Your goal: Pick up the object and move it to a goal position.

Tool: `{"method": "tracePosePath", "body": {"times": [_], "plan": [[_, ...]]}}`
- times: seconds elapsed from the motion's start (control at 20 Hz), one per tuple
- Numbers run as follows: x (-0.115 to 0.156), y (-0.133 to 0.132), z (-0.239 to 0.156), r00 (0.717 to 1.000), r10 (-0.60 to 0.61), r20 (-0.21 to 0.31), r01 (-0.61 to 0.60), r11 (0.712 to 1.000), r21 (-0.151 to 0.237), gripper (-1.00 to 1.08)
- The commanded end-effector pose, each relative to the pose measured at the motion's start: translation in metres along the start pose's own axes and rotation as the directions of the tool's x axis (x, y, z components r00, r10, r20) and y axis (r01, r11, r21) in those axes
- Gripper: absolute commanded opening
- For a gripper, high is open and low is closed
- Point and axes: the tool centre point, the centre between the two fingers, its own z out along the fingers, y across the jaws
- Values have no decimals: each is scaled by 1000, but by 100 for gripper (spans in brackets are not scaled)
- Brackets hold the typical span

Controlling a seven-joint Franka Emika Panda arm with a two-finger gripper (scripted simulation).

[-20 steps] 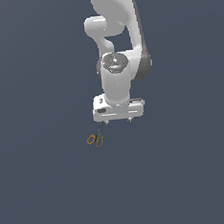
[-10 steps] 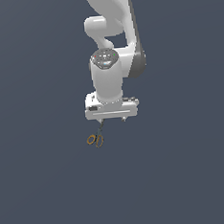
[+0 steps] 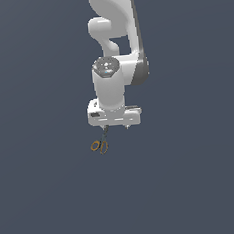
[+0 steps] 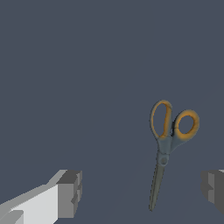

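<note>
A small pair of scissors (image 3: 100, 144) with two orange loop handles and dark grey blades lies flat on the dark grey surface. In the exterior view my white gripper (image 3: 116, 127) hangs just above it, the blades reaching under the gripper's body. In the wrist view the scissors (image 4: 168, 146) lie between my two spread fingers, closer to one fingertip (image 4: 213, 190) than to the other (image 4: 70, 192). The gripper (image 4: 142, 192) is open and empty, and no finger touches the scissors.
A plain dark grey surface (image 3: 195, 182) fills both views. The white arm (image 3: 114, 34) rises behind the gripper. No other objects show.
The gripper has moved toward the exterior view's left and a little lower, so it now hangs over the scissors' blades. The scissors have not moved.
</note>
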Motion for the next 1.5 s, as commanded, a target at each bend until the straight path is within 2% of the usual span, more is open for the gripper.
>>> {"method": "tracePosePath", "body": {"times": [0.0, 0.25, 0.7, 1.0, 1.45], "plan": [[-2, 6, 10, 999, 46, -1, -46, 999, 0, 100], [-10, 24, 38, 984, 179, -6, -179, 984, -1, 100], [-27, 54, 78, 926, 377, -17, -377, 926, -8, 100], [-31, 62, 86, 907, 421, -21, -421, 907, -10, 100], [-31, 61, 102, 908, 418, -20, -418, 908, -10, 100]]}}
